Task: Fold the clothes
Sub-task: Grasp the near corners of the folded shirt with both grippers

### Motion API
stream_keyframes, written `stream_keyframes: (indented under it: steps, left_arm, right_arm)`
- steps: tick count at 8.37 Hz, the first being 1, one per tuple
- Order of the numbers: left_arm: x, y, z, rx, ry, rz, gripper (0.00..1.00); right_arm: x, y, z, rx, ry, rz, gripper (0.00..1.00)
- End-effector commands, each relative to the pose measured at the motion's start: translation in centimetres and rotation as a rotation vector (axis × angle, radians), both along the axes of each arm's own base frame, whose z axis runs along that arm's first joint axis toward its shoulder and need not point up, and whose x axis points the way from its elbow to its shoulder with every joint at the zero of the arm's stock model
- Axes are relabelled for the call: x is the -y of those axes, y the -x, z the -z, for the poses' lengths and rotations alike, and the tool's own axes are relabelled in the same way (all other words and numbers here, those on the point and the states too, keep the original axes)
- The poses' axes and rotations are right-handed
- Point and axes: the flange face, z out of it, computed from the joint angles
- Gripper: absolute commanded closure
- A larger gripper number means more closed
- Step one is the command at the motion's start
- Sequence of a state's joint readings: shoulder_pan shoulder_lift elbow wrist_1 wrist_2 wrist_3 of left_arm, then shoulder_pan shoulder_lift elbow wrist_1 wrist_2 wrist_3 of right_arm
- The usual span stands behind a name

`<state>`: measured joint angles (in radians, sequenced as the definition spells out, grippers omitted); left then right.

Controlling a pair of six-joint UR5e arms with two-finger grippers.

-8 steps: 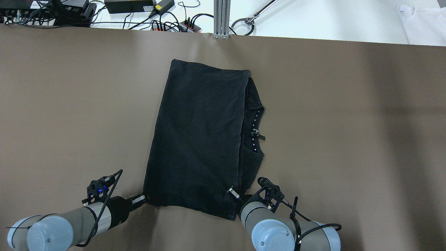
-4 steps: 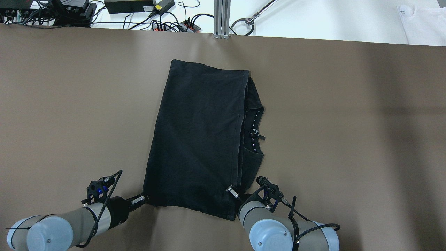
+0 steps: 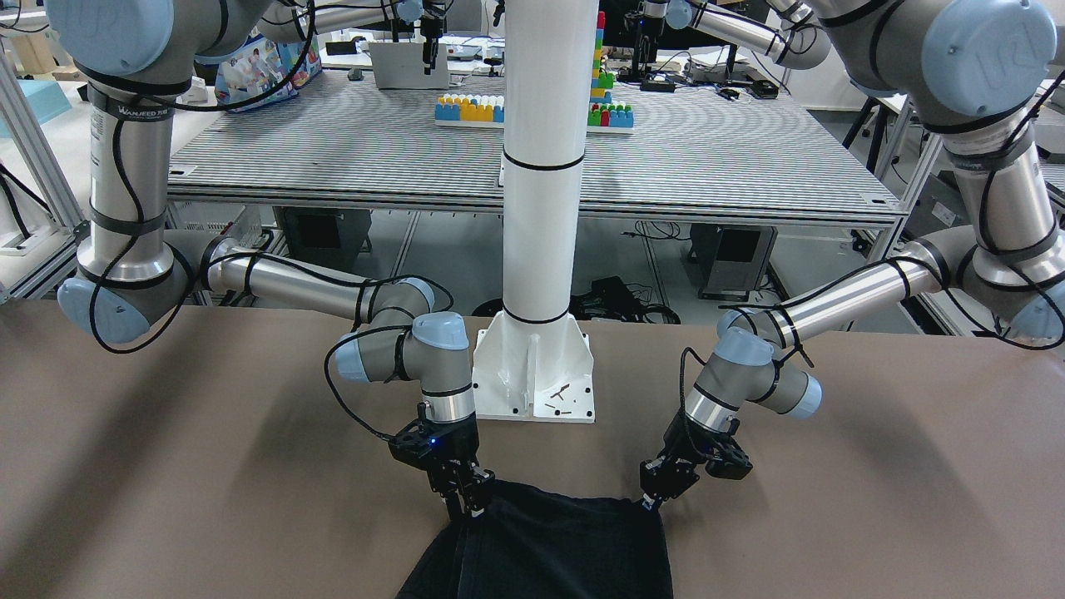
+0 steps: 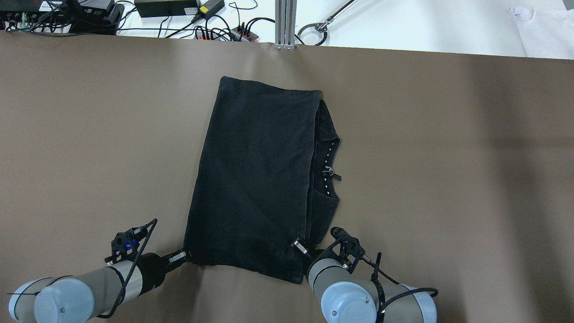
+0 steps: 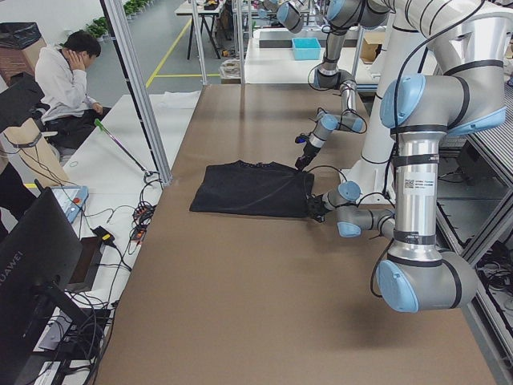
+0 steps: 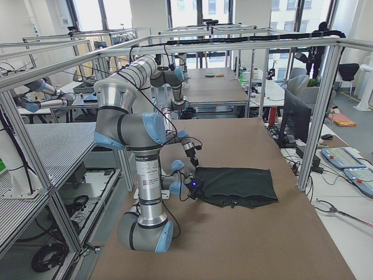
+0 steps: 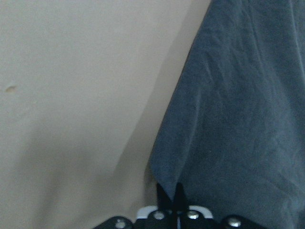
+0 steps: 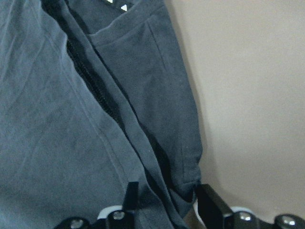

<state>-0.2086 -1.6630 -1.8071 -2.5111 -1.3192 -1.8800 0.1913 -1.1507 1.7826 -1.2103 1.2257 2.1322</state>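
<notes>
Garment: A black garment [image 4: 255, 179], already doubled lengthwise, is lying flat near the middle of the brown table [image 4: 89, 134]. Its near hem is facing the robot, and a neckline [image 4: 329, 170] with small white markings is peeking out along the right-hand fold.
Left gripper: The left gripper [image 7: 171, 191] is pinching the near-left corner of the hem, its 2 fingers pressed together on the cloth.
Right gripper: The right gripper [image 8: 169, 193] is straddling the near-right corner. Its fingers are standing apart with the layered edge between them, not yet clamped.
Handling: The fabric is looking light, limp and finely creased, so it will likely sag and drape once lifted. The stacked layers may slide apart unless all are caught together. The 2 near corners are looking like the best places to hold it.
Views: The wrist cameras are showing the finger spacing, which the overhead view is rendering too small to judge. The overhead view is giving the garment's whole outline, while the front-facing view is cutting off most of it. The left side view is showing an operator [image 5: 68, 72] sitting beyond the table.
</notes>
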Motion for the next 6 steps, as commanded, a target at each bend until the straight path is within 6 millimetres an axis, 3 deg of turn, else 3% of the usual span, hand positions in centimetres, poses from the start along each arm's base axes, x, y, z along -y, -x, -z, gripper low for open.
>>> stream_keyframes:
  steps: [1, 6]
  left_arm:
    - [0.00, 0.01, -0.15, 0.009, -0.003, -0.002, 1.00]
    - [0.00, 0.01, -0.15, 0.009, -0.003, -0.002, 1.00]
  right_arm:
    - [0.06, 0.12, 0.16, -0.001, -0.006, -0.008, 0.47]
    - [-0.02, 0.22, 0.13, -0.009, -0.004, -0.006, 0.47]
